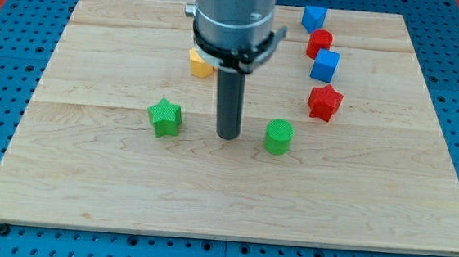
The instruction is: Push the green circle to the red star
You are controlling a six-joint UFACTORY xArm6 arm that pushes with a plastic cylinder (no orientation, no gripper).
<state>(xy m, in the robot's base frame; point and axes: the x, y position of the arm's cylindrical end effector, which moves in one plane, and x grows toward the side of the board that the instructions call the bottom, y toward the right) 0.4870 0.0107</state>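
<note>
The green circle point(278, 137) stands on the wooden board a little right of centre. The red star point(324, 102) lies up and to the right of it, a short gap away. My tip point(228, 135) rests on the board just left of the green circle, with a small gap between them. It sits between the green circle and a green star point(165, 117) on its left.
A blue block point(325, 65), a red block point(319, 44) and another blue block point(314, 18) line up above the red star. A yellow block point(201, 63) is partly hidden behind the arm. The wooden board point(86, 183) lies on a blue pegboard.
</note>
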